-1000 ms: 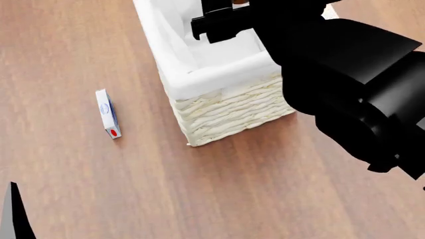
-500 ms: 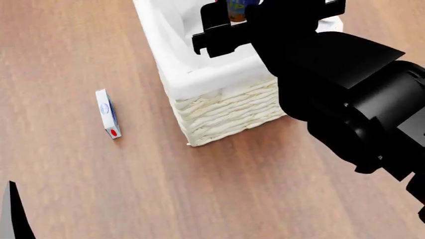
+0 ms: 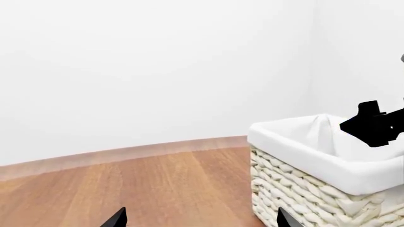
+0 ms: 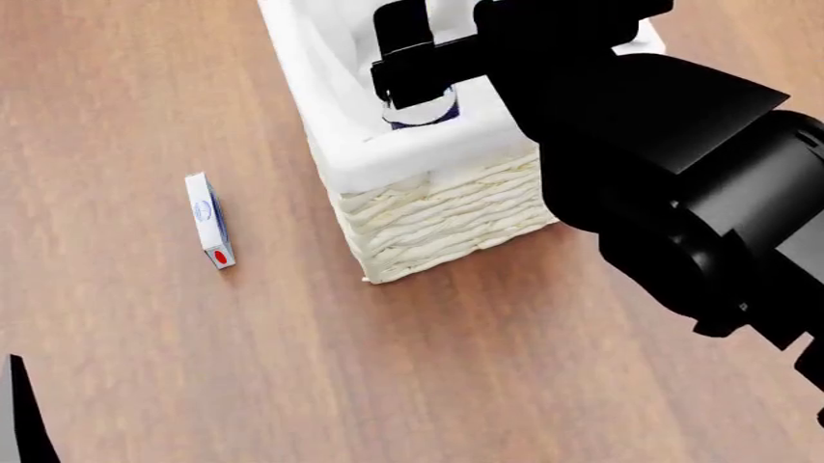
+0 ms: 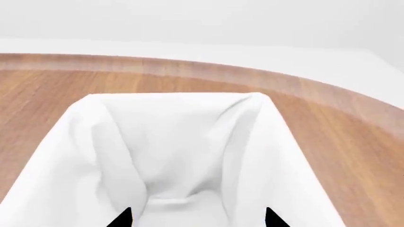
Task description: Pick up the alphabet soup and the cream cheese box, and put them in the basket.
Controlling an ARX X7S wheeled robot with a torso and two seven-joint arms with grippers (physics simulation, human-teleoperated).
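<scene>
Right pincer (image 5: 196,220) is over the basket (image 4: 438,217), pointing down into the white cloth liner (image 5: 183,142); its two fingertips (image 5: 123,218) show apart at the edge of the right wrist view with nothing between them, so spread and empty. In the head view the right arm (image 4: 644,145) reaches across from the right and covers most of the basket's opening

Inside the basket, just below the arm's front end, a white and dark blue object (image 4: 425,111) sits against the liner near the front wall. Probably the alphabet soup, but too little shows to be sure

Cream cheese box (image 4: 208,220) lies on the wood tabletop (image 4: 193,367) left of the basket, well apart from it, red spot at the near end, blue oval on top. Nothing touching it

Left pincer (image 3: 198,220): only two dark fingertips (image 3: 117,218) show at the edge of the left wrist view, set wide apart, nothing held. That camera looks level across the tabletop at the basket's wicker side, with the right arm visible as a black shape above the rim. In the head view just a sliver of the left arm (image 4: 23,415) shows at the lower left corner, far from the box
</scene>
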